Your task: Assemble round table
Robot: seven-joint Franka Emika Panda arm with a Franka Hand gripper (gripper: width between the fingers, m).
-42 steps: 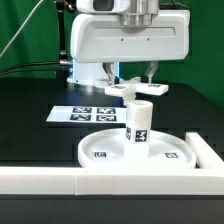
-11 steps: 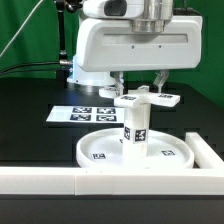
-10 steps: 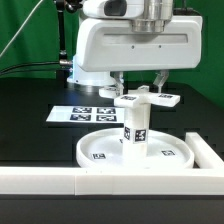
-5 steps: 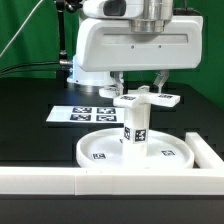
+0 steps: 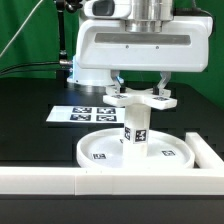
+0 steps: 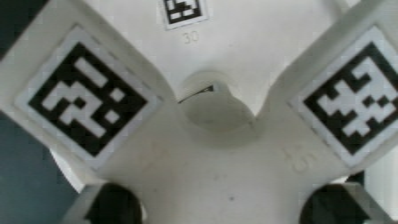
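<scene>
The round disc [image 5: 100,152] lies flat at the front of the black table. The short post [image 5: 135,132] stands upright on its middle. The cross-shaped piece [image 5: 140,98] sits level on or just above the post's top; I cannot tell if they touch. My gripper [image 5: 140,84] is shut on the cross-shaped piece, one finger [image 5: 118,80] on each side. In the wrist view the cross-shaped piece [image 6: 214,110] fills the picture with two tagged arms, and my gripper [image 6: 237,205] grips its near edge with dark fingertips [image 6: 111,205].
The marker board [image 5: 85,114] lies flat behind the disc, toward the exterior view's left. A long white border wall [image 5: 60,181] runs along the front and turns up the right side [image 5: 208,150]. A green backdrop stands behind.
The gripper and the cross-shaped piece have shifted toward the exterior view's right, so the piece now sits centred over the post. The post and disc have not moved.
</scene>
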